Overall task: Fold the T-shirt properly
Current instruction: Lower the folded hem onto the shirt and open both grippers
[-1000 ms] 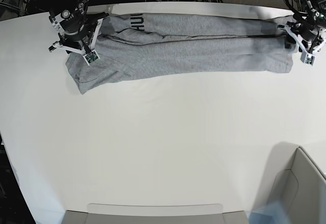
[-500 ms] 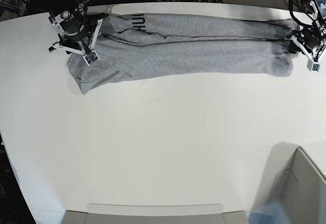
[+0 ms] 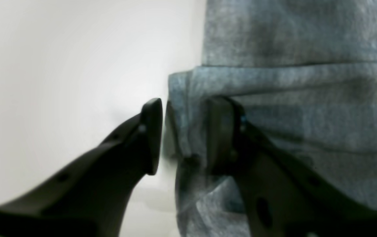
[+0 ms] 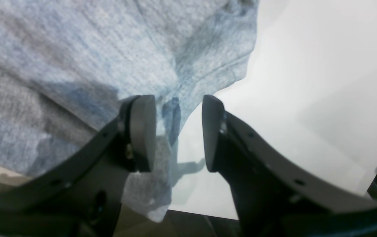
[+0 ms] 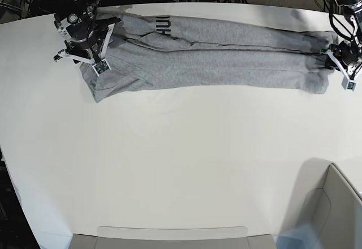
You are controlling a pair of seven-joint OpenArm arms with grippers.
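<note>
The left gripper (image 3: pixel 182 135) has its jaws part-way closed around a bunched end fold of the T-shirt (image 5: pixel 215 54), one jaw over the bare bench (image 5: pixel 181 164), the other on cloth; whether it pinches yet I cannot tell. The right gripper (image 4: pixel 178 131) stands with jaws apart over the shirt's other end, a thin edge between them, nothing clamped. The shirt lies as a long band along the bench's far edge: soft, light heather knit, limp and creasing, best taken at doubled corners.

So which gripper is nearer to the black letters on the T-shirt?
The right gripper: it sits at the end of the T-shirt where the black letters lie, just beside them. The left gripper is at the opposite end, far away.
</note>
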